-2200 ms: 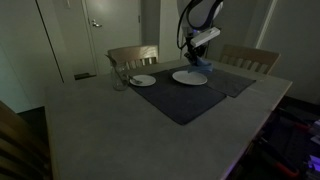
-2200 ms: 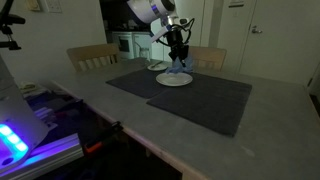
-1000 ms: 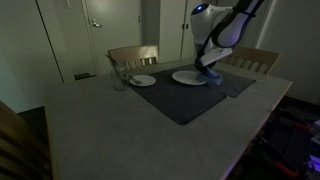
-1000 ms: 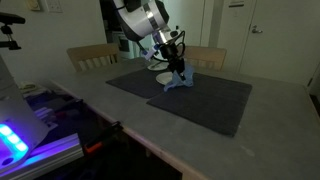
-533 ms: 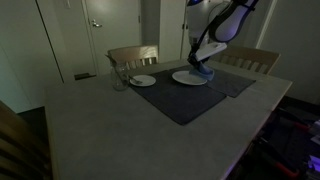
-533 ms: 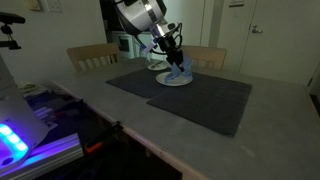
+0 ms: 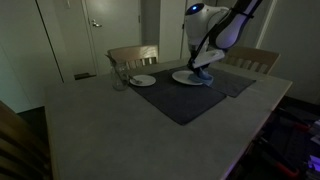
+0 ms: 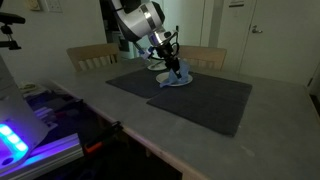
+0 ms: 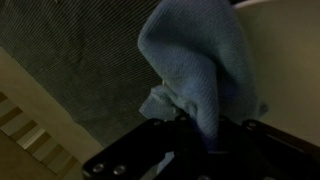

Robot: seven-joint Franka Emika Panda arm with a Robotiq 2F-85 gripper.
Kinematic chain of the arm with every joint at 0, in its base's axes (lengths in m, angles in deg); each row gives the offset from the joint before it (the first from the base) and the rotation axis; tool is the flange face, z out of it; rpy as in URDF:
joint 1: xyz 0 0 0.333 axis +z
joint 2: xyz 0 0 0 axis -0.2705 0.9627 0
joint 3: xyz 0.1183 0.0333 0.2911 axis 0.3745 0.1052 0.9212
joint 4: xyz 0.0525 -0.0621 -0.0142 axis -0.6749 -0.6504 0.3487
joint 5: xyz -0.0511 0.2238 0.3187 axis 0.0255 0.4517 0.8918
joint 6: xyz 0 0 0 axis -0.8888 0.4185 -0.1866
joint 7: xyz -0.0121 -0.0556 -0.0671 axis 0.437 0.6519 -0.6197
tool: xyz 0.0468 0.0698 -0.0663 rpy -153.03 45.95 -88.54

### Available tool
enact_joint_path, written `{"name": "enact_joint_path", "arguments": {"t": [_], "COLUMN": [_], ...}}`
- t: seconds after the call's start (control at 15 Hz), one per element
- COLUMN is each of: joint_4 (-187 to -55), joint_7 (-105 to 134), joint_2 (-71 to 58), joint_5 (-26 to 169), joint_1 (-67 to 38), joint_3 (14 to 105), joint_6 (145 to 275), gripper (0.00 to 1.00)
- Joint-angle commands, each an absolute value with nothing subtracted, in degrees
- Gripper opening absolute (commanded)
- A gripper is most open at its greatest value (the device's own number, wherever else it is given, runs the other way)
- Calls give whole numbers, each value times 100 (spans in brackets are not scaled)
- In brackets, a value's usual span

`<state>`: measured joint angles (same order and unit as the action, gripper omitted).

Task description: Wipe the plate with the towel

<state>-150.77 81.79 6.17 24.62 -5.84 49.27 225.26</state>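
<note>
In an exterior view the pincer (image 7: 203, 67) holds the blue towel (image 7: 205, 75) on the plate (image 7: 184, 77), in an exterior view the towel (image 8: 178, 75) touches the plate (image 8: 168, 82) atop the surface (image 8: 200, 130), and the wrist view shows the pincer (image 9: 203, 138) pinching the bunched towel (image 9: 200, 60) over a dark placemat (image 9: 80, 60).

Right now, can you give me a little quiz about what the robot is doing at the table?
1. True or false: the hand is gripping a blue towel.
2. Which thing is the towel right at? A) the bigger plate B) the smaller plate C) the glass
3. How many white plates are on the table?
Key: 1 true; 2 A; 3 two.
</note>
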Motion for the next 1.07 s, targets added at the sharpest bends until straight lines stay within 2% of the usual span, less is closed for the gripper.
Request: {"name": "enact_joint_path", "arguments": {"t": [0.0,0.53,1.0], "joint_4": [-15023,-14930,-14840], "joint_7": [8915,9977,9862], "joint_2": [751,1037,1159], "joint_5": [2196,2211,2484], "joint_1": [-604,-633,-824], "joint_3": [4875,4993,5274], "joint_6": [22628,22591,22851], "gripper": [4,4,4]}}
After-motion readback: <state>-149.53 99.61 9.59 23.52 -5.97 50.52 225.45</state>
